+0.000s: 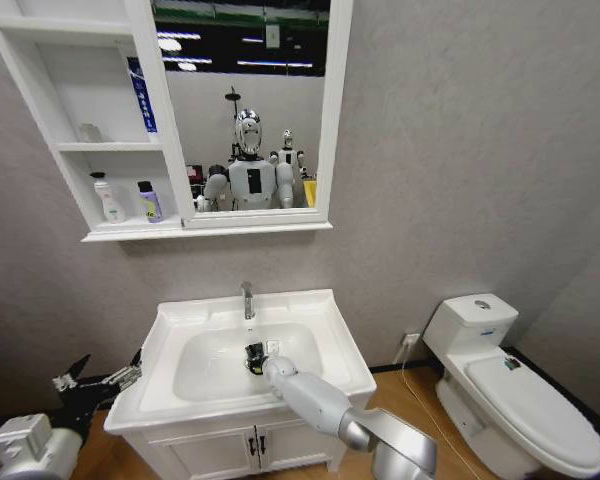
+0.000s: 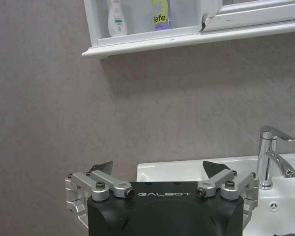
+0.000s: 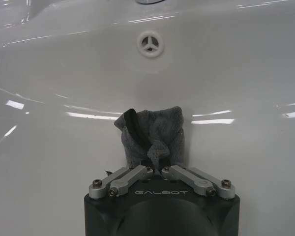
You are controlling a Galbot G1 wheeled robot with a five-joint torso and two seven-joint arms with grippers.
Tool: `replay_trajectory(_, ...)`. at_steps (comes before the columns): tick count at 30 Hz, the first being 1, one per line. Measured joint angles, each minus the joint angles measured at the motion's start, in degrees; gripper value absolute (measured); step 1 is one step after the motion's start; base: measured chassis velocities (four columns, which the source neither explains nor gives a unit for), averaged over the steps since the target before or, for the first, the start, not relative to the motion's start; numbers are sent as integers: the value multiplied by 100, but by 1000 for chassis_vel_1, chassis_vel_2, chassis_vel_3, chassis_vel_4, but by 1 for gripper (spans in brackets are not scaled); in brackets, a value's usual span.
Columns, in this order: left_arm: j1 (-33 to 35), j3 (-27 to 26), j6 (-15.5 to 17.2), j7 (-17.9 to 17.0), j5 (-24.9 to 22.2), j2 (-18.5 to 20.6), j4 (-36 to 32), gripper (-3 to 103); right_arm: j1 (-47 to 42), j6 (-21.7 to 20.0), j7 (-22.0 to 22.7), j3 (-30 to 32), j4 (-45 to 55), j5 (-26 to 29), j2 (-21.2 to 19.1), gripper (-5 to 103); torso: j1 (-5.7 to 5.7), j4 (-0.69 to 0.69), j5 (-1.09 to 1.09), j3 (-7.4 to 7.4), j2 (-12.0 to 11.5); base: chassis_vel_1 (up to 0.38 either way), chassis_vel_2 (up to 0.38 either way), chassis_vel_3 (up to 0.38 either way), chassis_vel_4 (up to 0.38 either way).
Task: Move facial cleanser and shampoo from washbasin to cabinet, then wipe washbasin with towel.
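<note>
My right gripper (image 3: 155, 169) is down in the bowl of the white washbasin (image 1: 325, 325), shut on the dark grey towel (image 3: 155, 132), which is pressed against the ceramic below the overflow hole (image 3: 151, 43). In the head view the right gripper (image 1: 253, 356) sits just in front of the chrome tap (image 1: 247, 299). Two bottles stand on the lowest shelf of the white cabinet (image 1: 130, 232): a white one (image 1: 108, 198) and a purple-and-green one (image 1: 149, 201). I cannot tell which is the facial cleanser and which the shampoo. My left gripper (image 1: 102, 377) hangs open beside the washbasin's left edge.
A blue tube (image 1: 140, 95) leans on the cabinet's middle shelf beside the mirror (image 1: 245, 110). A white toilet (image 1: 510, 395) stands to the right. The vanity doors (image 1: 252, 448) are below the basin. From the left wrist the open left gripper (image 2: 160, 169) faces the grey wall and the tap (image 2: 269, 156).
</note>
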Motion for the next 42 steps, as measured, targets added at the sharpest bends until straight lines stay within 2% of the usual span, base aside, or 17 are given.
replay_trajectory(6,0,0,0,0,0,0,0,100,96,15,-278,-152,66,-43,-4,3,0,4,0,1,-2,0,0,0,0)
replay_trajectory(9,0,0,0,0,0,0,0,100,120,87,-589,-216,88,-145,-3,3,1,5,1,2,-2,0,0,0,0)
replay_trajectory(13,0,0,0,0,0,0,0,100,65,93,-612,-179,70,-215,-3,3,1,5,2,0,-2,0,0,0,0)
replay_trajectory(16,0,0,0,0,0,0,0,100,7,36,-449,-77,93,-276,-1,3,0,4,3,-1,-1,0,0,0,0)
replay_trajectory(19,0,0,0,0,0,0,0,100,-24,-217,140,44,457,-293,-8,3,1,3,0,0,-2,0,0,0,0)
replay_trajectory(21,0,0,0,0,0,0,0,100,-25,-276,290,41,688,-252,-44,3,1,4,2,0,-2,0,0,0,0)
replay_trajectory(22,0,0,0,0,0,0,0,100,-22,-338,418,33,944,-189,-204,3,1,9,4,0,-1,0,0,0,0)
replay_trajectory(23,0,0,0,0,0,0,0,100,-22,-338,418,33,944,-189,-204,3,1,9,4,0,-1,0,0,0,0)
replay_trajectory(26,0,0,0,-1,0,0,0,100,14,-380,564,20,1213,-162,-592,3,1,0,0,0,-1,0,0,0,0)
replay_trajectory(30,0,0,0,-1,0,0,0,100,43,-386,583,30,1235,-110,-626,3,0,1,1,-1,-1,0,0,0,0)
replay_trajectory(33,0,0,0,-1,0,0,0,100,32,-352,466,3,969,-101,-235,3,0,2,1,-1,-1,0,0,0,0)
replay_trajectory(34,0,0,0,-1,0,0,0,100,32,-352,466,3,969,-101,-235,3,0,2,1,-1,-1,0,0,0,0)
replay_trajectory(35,0,0,0,0,0,0,0,100,14,-317,375,-12,827,-112,-69,3,0,8,4,-1,0,0,0,0,0)
replay_trajectory(37,0,0,0,0,0,0,0,100,4,-274,298,-20,690,-146,-27,3,0,9,4,-1,0,0,0,0,0)
replay_trajectory(38,0,0,0,0,0,0,0,100,-14,-155,64,-26,371,-261,-1,3,-1,6,1,-1,0,29,50,25,2)
replay_trajectory(39,0,0,0,0,0,0,0,100,-14,-155,64,-26,371,-261,-1,3,-1,6,1,-1,0,29,50,25,2)
replay_trajectory(42,0,0,0,0,0,0,0,100,21,71,-303,-150,202,-397,3,3,-1,0,0,-2,0,0,0,0,0)
